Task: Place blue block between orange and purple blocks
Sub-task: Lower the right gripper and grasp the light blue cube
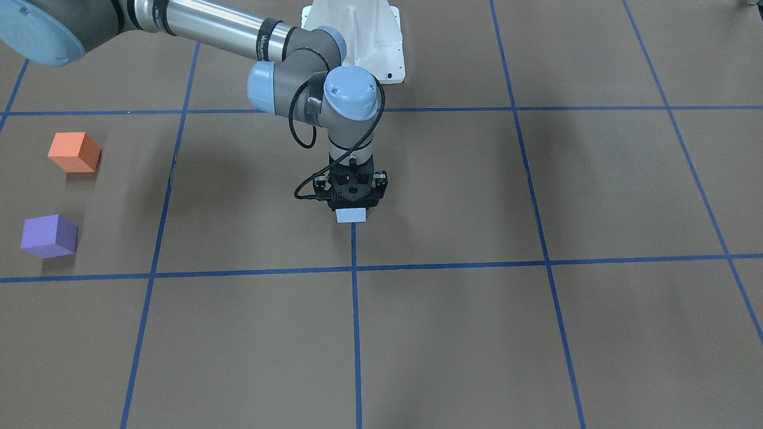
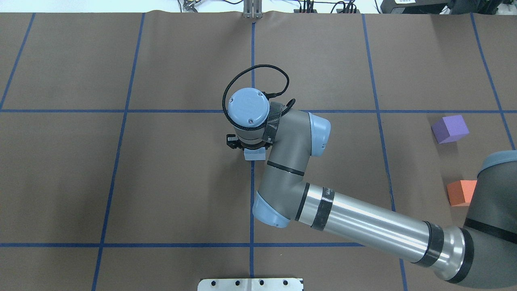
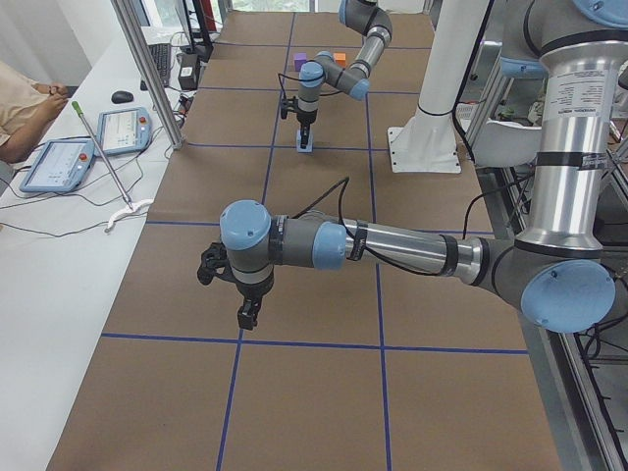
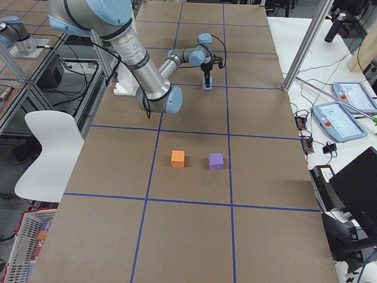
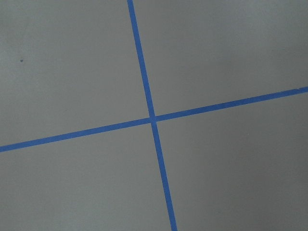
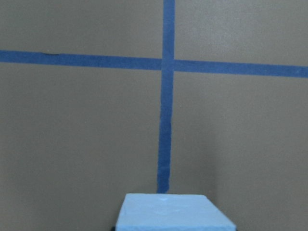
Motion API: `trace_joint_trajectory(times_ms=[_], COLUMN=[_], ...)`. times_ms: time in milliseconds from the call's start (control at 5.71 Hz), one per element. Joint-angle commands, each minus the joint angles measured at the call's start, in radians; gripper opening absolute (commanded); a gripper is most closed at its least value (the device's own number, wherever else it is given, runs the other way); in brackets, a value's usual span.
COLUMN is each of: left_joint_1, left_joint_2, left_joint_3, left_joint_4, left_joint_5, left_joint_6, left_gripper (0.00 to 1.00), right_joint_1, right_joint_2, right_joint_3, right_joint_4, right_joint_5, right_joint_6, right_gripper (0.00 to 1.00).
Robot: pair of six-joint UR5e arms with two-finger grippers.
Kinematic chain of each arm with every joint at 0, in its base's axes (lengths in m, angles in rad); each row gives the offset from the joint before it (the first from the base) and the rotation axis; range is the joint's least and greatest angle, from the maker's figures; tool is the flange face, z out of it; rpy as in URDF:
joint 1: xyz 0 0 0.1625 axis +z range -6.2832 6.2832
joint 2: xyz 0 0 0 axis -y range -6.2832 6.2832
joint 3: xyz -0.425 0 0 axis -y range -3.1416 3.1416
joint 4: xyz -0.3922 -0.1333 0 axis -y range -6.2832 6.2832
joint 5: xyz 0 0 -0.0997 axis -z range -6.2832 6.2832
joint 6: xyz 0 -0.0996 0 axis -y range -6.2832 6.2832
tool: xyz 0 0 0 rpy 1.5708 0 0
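The blue block (image 1: pixel 350 215) is a pale blue cube at the table's middle, on a blue tape line, directly under my right gripper (image 1: pixel 353 205). The fingers straddle it and are closing on it, low at the table. It fills the bottom of the right wrist view (image 6: pixel 168 214) and shows from overhead (image 2: pixel 255 154). The orange block (image 1: pixel 74 152) and the purple block (image 1: pixel 49 236) lie apart from each other, far off on my right side (image 2: pixel 460 192) (image 2: pixel 450 129). My left gripper (image 3: pixel 245 316) hangs over bare table, seen only in the exterior left view; I cannot tell its state.
The brown table (image 2: pixel 161 182) carries a grid of blue tape lines. The white robot base (image 1: pixel 357 42) stands at the table's back edge. Tablets (image 4: pixel 339 121) and cables lie on a side bench past the table's far edge.
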Motion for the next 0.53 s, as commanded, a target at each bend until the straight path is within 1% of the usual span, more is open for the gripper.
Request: trace_joint_trajectory(times_ms=[0,175,350], left_joint_1=[0.0,0.0,-0.001], left_joint_2=[0.0,0.002,0.003], left_joint_3=[0.001,0.001,0.011], left_joint_4=[0.0,0.0,0.0], left_joint_5=[0.0,0.001,0.001], left_joint_6=[-0.001,-0.003,-0.003], left_gripper=[1.0,1.0,1.0], right_joint_1=[0.022,0.071,0.158], right_joint_2=[-0.01,-0.074,-0.205], right_joint_3=[0.052,0.142,0.277], right_joint_4=[-0.003,-0.012,-0.012], right_joint_5=[0.01,0.032,0.118], right_joint_6=[-0.013,-0.02,-0.101], right_gripper=[0.0,0.0,0.0])
